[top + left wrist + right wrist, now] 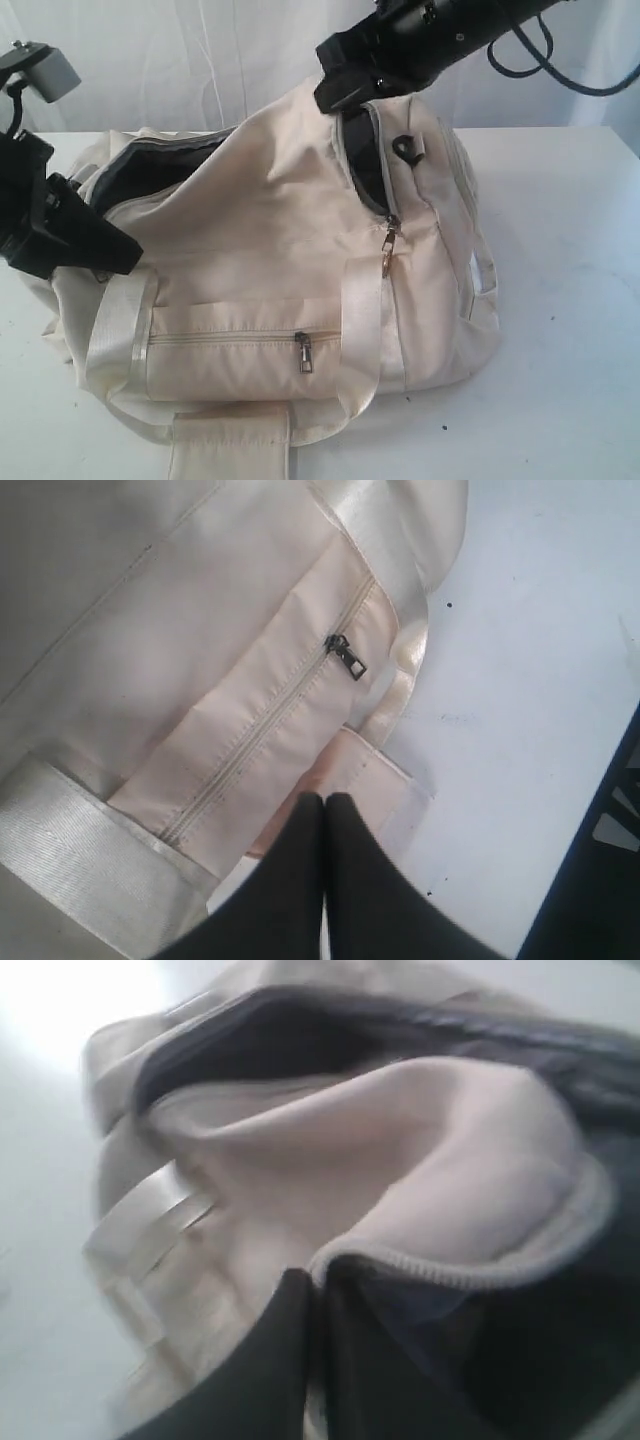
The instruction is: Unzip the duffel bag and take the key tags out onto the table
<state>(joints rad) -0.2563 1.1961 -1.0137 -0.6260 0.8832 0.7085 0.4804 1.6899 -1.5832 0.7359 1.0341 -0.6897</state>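
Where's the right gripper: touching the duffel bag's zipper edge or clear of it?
Touching. In the right wrist view the zipper edge meets the shut right gripper with no gap, though blurred.

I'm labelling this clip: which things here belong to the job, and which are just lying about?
Job: duffel bag, open main zip, table, left tool, right tool; no key tags in view.
Just lying about: black cable, white backdrop.

Blurred throughout the right wrist view. Too dark inside the open duffel bag to make out contents.
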